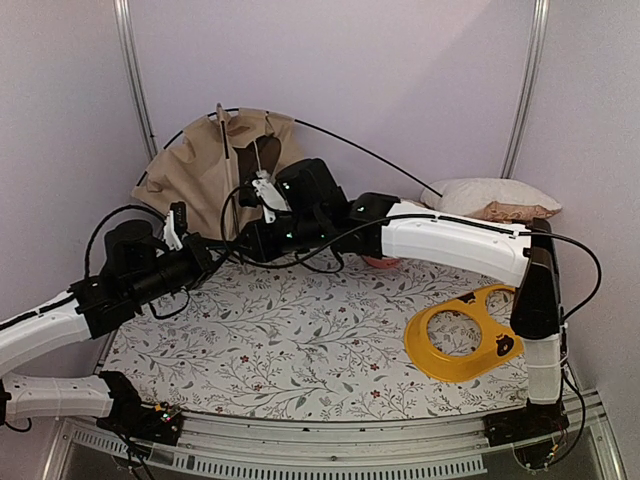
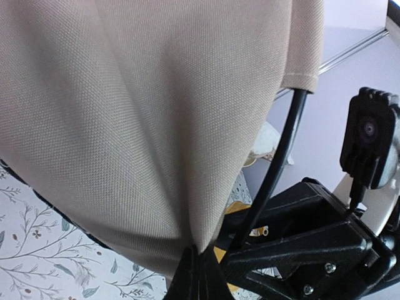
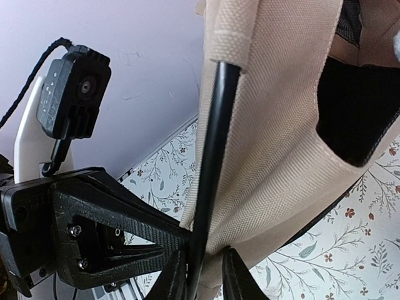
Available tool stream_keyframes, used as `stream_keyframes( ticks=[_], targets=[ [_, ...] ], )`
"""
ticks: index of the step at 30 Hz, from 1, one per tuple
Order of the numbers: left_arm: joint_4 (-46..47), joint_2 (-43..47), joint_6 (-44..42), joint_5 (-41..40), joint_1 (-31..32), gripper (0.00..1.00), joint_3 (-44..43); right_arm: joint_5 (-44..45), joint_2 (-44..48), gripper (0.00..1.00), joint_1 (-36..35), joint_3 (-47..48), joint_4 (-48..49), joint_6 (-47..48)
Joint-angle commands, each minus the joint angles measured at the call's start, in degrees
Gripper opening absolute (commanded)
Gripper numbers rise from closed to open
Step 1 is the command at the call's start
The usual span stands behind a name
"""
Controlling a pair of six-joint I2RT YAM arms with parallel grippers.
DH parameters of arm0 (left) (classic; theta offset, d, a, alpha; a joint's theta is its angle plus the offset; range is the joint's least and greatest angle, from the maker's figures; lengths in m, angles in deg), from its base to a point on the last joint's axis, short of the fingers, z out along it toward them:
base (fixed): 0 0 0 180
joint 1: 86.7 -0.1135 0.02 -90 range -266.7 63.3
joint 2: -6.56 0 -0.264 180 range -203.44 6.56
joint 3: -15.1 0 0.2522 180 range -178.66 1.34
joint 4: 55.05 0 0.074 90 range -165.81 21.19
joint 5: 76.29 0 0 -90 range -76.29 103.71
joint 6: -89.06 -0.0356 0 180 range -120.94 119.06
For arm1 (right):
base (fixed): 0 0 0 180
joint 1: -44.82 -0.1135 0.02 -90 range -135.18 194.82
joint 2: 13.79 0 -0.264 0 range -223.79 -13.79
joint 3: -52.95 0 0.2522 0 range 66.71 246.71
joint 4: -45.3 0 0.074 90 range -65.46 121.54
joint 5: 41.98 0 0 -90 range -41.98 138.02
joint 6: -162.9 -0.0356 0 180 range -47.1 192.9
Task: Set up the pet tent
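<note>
Floral-printed tabletop (image 1: 300,340) under woven khaki pet tent (image 1: 215,165), slim black pole (image 3: 209,162)

Pale lilac walls (image 1: 400,80) all round, metal uprights (image 1: 133,70) in the back corners, floral-print tabletop (image 1: 300,340) below, ribbed aluminium rail (image 1: 350,440) along the near edge, soft even light.

One pet tent (image 1: 205,170) — just one. One thin black pole (image 1: 370,155) bends out from the tent's top. Two robot arms reach to the tent: the left arm (image 1: 40,335) and the right arm (image 1: 450,240). Right of the tent, one pillow (image 1: 490,197). In front of the tent — one flowery mat (image 1: 280,340) with one yellow ring (image 1: 470,368) on it.
</note>
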Motion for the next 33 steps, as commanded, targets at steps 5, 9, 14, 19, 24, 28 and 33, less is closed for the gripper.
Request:
stream_keyframes(
  ticks=[5, 9, 14, 19, 24, 28, 33],
  targets=[
    [-1.0, 1.8, -3.0, 0.5, -0.6, 0.00, -2.6, -1.5, -2.0, 0.00, 0.9, 3.1, -1.6, -1.9],
    [-3.7, 4.4, -5.1, -0.9, -0.6, 0.08, -1.9, -4.3, -1.8, 0.00, 1.9, 4.1, -1.1, -3.1],
    [-6.1, 11.1, -4.7, -2.6, -0.4, 0.31, 3.0, -9.5, -2.0, 0.00, 3.0, 5.8, -1.1, -5.4],
    [-0.9, 15.8, 0.7, 0.4, -0.2, 0.27, 11.7, -11.6, -2.0, 0.00, 3.4, 7.6, -0.8, -6.9],
    [13.3, 16.1, 5.8, 0.5, -0.2, 0.36, 19.7, -13.6, -2.4, 0.00, 3.4, 8.6, -0.4, -8.3],
    [23.8, 14.1, 8.0, -1.5, -0.2, 0.41, 21.9, -13.8, -2.4, 0.00, 3.4, 8.6, -0.3, -9.0],
    [36.3, 10.4, 11.8, -3.5, -0.2, 0.46, 24.6, -15.1, -2.7, 0.00, 3.5, 8.6, 0.7, -10.0]
  ],
)
